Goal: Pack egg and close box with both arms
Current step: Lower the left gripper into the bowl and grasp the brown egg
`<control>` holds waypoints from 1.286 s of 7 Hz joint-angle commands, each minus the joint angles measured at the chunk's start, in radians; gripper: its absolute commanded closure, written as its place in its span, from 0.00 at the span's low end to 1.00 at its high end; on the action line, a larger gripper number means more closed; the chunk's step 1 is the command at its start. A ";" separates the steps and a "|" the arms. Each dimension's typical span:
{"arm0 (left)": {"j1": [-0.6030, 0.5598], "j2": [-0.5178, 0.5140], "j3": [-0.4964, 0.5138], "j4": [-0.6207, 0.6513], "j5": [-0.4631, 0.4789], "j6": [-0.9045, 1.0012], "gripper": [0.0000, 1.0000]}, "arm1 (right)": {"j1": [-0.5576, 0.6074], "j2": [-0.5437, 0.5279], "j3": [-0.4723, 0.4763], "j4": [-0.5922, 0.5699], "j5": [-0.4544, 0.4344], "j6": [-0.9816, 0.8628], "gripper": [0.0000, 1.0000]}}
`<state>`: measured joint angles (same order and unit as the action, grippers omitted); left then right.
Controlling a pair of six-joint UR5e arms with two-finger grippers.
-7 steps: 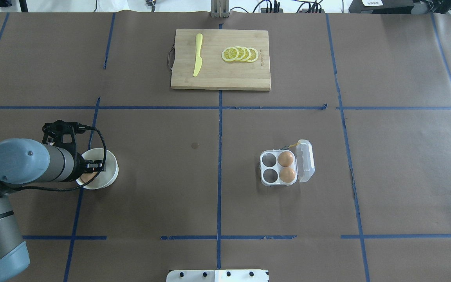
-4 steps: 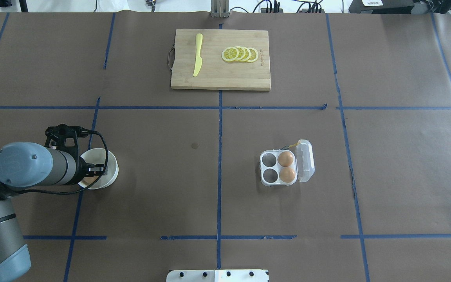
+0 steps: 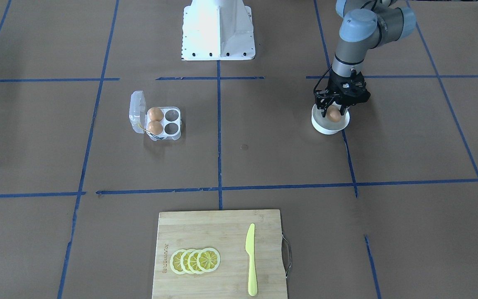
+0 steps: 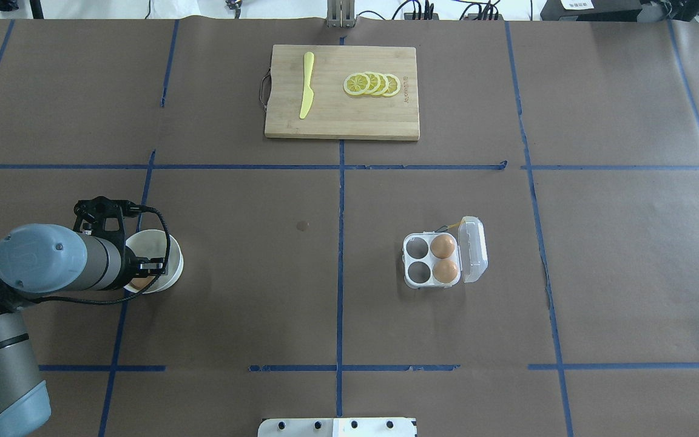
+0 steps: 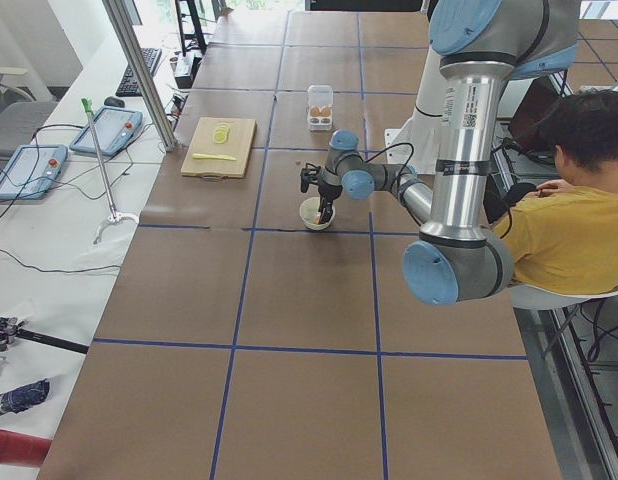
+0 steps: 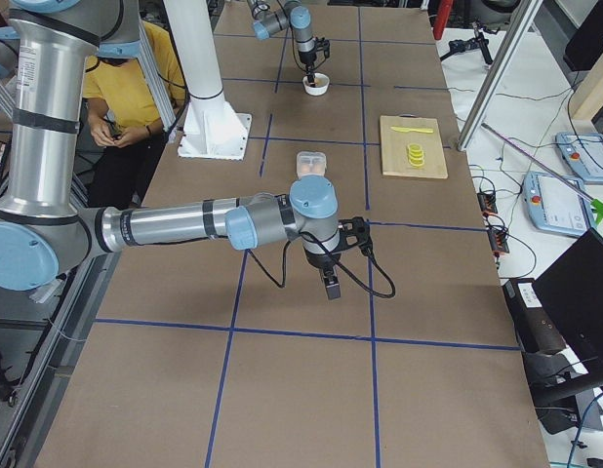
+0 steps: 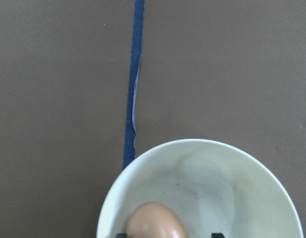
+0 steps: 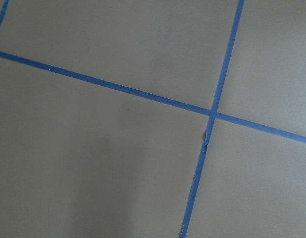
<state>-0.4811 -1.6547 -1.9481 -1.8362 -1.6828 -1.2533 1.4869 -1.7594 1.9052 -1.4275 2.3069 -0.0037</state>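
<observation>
Shows left gripper (image 3: 333, 111) shifted slightly toward the robot since a second ago, fingers spread astride egg (image 7: 155, 221) in white bowl (image 3: 320, 124) | places open egg carton (image 3: 177, 120), two eggs (image 3: 155, 113) inside, well apart | sets cutting board (image 3: 222, 232) farther off | cannot tell right gripper (image 6: 331, 288) state.

the left wrist view's lower edge crops egg (image 7: 155, 221) and bowl (image 7: 218, 182).

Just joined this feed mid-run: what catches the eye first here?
The left gripper, open, hangs in the white bowl with its fingers either side of one egg, on the robot's left side of the table. On the other side, the box sits with its lid open, two eggs inside and two cells empty.
</observation>
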 commanded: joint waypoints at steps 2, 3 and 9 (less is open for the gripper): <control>0.009 -0.002 0.000 0.000 0.000 0.000 0.44 | 0.001 -0.002 0.000 0.001 0.000 -0.001 0.00; 0.010 -0.004 0.001 0.000 0.000 0.000 0.47 | 0.001 -0.002 0.000 0.001 0.000 -0.001 0.00; 0.009 -0.030 0.014 0.000 0.000 0.002 0.73 | 0.001 -0.003 0.000 0.001 0.000 -0.002 0.00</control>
<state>-0.4701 -1.6824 -1.9295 -1.8361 -1.6829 -1.2528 1.4880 -1.7625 1.9052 -1.4270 2.3071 -0.0061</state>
